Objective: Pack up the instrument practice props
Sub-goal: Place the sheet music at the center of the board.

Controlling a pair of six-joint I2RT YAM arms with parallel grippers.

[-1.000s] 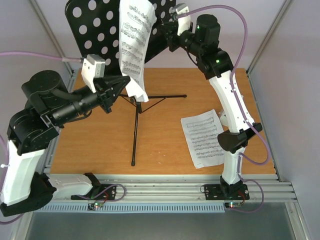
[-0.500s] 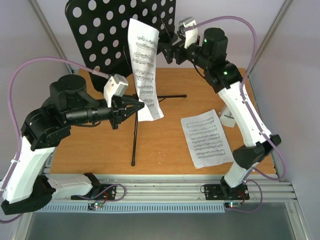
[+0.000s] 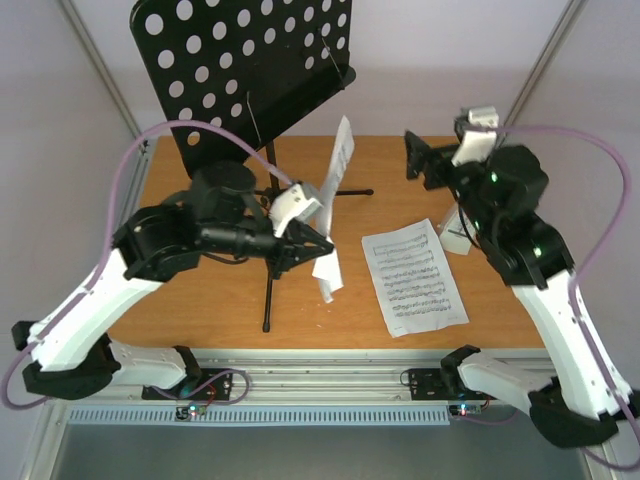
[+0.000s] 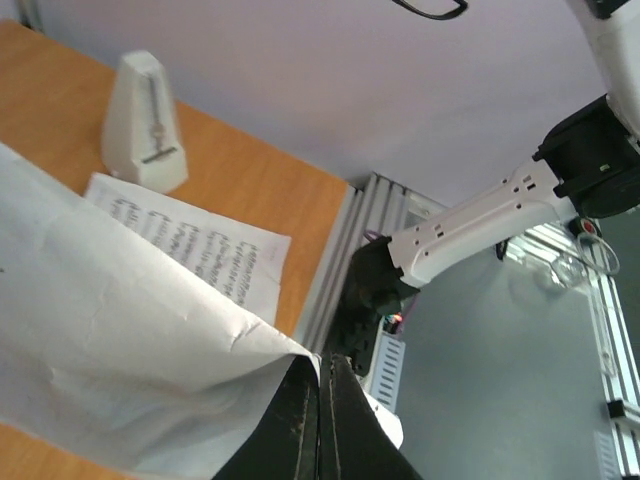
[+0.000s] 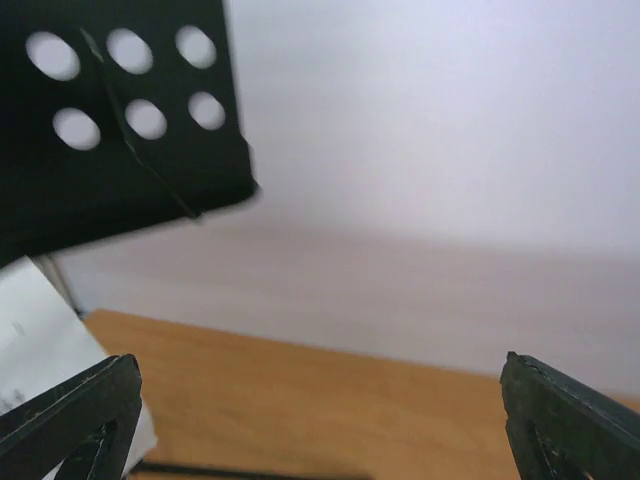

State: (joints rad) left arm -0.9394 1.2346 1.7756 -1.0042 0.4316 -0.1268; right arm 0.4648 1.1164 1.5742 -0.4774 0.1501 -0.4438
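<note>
Two sheet-music pages concern us here. The held page (image 3: 340,165) hangs pinched in the closed left gripper (image 3: 322,243) above the table (image 3: 200,300), just beside the music stand (image 3: 230,60). The flat page (image 3: 413,277) lies on the table's right side.

We judge the step to be stacking them. We should carry the held page clear of the stand's legs, lower it edge-first over the flat page, and let go only once it lies down.

Our right gripper (image 3: 428,165) is spread wide, empty and raised near the back.

The left wrist view shows the metronome (image 4: 145,125) upright just beyond the flat page; overhead, the right arm (image 3: 520,240) mostly hides it.
</note>
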